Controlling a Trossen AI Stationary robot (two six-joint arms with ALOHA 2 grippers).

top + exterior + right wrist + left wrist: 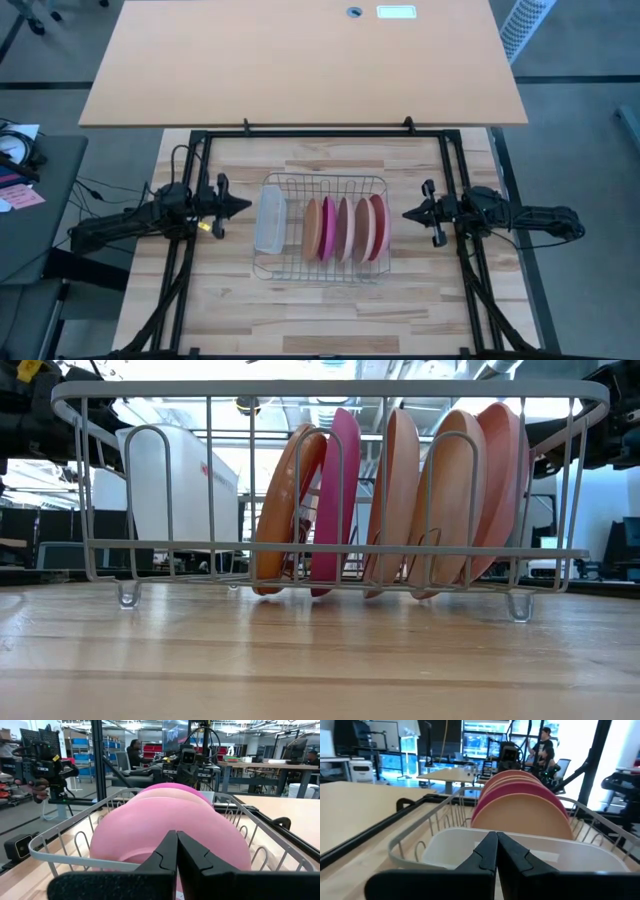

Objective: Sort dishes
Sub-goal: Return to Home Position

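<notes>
Several round plates stand on edge in the silver wire rack (pixel 322 228) at the table's middle: orange-tan (pixel 311 229), magenta (pixel 328 229), pale pink ones (pixel 363 229) and a red one (pixel 378 226). In the low view they lean in the rack's slots, orange-tan (pixel 285 510) to red (pixel 508 470). A translucent white tray (pixel 269 220) stands in the rack's left end. My left gripper (pixel 246 208) is shut, left of the rack, touching nothing. My right gripper (pixel 407 212) is shut, right of the rack, also apart from it.
A large tan board (pixel 300 60) lies beyond the table's far edge. A black frame (pixel 325 133) borders the wooden table top. Bare wood lies in front of the rack (pixel 320 310). People and desks show in the room behind (pixel 542 750).
</notes>
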